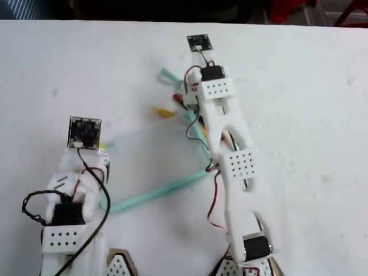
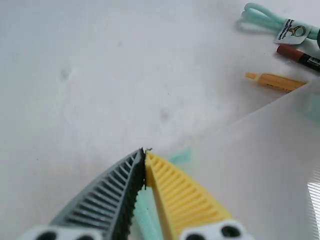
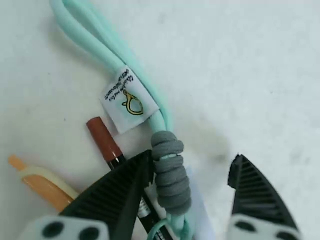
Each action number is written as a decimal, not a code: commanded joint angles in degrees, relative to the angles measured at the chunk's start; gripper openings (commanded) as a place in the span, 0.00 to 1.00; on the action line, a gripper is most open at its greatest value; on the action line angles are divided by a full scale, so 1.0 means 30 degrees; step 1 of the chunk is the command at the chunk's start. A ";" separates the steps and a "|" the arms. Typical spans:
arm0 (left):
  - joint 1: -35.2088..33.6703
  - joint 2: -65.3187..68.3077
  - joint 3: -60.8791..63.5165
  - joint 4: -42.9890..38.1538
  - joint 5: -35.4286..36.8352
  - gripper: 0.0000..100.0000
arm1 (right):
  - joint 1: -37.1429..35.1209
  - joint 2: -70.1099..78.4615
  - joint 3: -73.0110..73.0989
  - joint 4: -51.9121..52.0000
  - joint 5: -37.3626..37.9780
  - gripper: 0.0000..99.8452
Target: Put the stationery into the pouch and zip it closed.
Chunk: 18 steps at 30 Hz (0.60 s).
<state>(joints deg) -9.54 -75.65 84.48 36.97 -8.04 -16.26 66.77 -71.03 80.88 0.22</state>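
Left claw, pressed together, pinches the pouch edge; a firm hold should steady the mouth. Orange pen and brown pen lie outside on the white table. Right claw, spread beside the cord toggle, should centre before closing. Beyond the table, the room is dark.
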 commanded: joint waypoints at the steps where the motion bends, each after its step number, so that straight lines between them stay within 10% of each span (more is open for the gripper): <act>1: 0.0249 -0.0308 -0.0205 -0.0557 -0.0205 0.02 | 0.0132 0.0337 -0.2286 0.0630 -0.0088 0.17; 5: 0.0249 -0.0308 -0.0205 -0.0557 -0.0205 0.02 | 0.0132 0.0952 -0.3136 0.0777 -0.0088 0.01; 18: 0.0894 -0.0308 -0.0147 -0.0557 -0.0234 0.02 | 0.0132 -0.0718 -0.5978 0.3619 -0.0088 0.02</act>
<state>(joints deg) -8.92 -75.65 84.48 36.97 -8.04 -16.00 70.55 -83.25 88.70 0.22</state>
